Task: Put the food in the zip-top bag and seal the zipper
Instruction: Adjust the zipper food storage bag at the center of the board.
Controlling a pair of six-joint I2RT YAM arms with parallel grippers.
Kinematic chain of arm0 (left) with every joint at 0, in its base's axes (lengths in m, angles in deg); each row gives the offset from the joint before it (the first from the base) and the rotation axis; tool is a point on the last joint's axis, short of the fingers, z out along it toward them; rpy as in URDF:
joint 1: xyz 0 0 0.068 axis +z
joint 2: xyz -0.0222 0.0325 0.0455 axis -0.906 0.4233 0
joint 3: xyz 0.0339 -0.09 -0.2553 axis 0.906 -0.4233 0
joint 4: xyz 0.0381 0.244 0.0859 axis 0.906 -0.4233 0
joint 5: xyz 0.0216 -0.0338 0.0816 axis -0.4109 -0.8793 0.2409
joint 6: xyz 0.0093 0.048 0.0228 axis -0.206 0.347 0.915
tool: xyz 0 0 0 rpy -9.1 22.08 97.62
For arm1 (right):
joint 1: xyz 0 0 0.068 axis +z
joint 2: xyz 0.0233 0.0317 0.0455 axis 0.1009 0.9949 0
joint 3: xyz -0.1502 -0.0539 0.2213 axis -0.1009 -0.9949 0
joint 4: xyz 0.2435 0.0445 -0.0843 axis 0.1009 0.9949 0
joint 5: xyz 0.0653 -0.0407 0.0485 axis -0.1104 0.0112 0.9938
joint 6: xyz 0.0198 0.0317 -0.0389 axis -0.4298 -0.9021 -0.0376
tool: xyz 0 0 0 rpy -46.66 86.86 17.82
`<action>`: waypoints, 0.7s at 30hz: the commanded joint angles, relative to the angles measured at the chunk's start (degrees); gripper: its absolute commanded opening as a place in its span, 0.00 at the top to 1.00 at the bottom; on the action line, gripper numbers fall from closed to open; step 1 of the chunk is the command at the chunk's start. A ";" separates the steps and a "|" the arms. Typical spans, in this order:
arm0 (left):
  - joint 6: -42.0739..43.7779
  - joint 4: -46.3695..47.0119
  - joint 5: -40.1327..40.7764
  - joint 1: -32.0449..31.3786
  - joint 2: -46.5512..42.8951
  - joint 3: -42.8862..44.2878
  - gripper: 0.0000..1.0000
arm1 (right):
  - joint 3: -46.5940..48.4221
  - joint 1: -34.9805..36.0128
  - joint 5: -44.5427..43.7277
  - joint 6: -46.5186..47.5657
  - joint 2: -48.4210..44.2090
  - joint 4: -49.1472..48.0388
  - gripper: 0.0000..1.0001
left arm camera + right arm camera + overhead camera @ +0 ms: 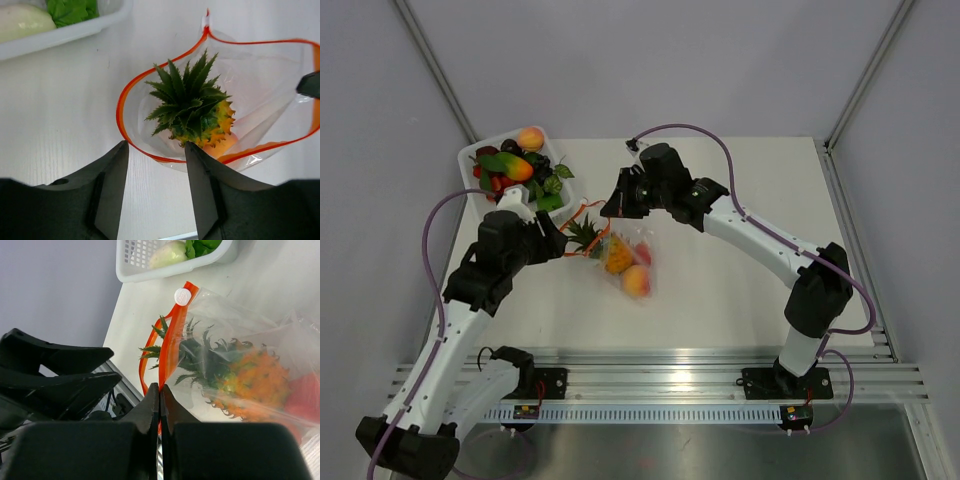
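left claw [156,152] gapes, right claw [159,391] pinched shut (arms reaching inward).

The top view looks down from above and behind both arms, far enough back to hold the whole table [750,290] and the grey walls [620,70] beyond it. The left wrist view sits low and very near, facing past the left gripper [156,147] into the open mouth of the bag [265,85]. The right wrist view, equally near, faces past the right gripper [159,390] along the bag's side from the opposite direction. All three share the bag, the pineapple [195,107] and part of the white tray [75,30].
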 commanded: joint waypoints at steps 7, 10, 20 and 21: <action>-2.64 0.88 3.20 0.96 4.11 1.18 0.34 | -0.94 0.16 -1.07 -0.34 -4.70 -3.50 1.00; -3.52 3.60 1.10 1.83 5.43 -0.66 0.39 | -1.73 0.16 -1.07 -0.52 -5.23 -3.85 1.00; -6.69 6.60 -3.57 2.19 8.86 -4.09 0.51 | -1.29 0.16 -1.25 -0.34 -4.97 -3.41 1.00; -6.86 6.77 -3.31 2.19 8.42 -4.36 0.56 | -1.29 0.16 -1.25 -0.26 -4.97 -3.41 1.00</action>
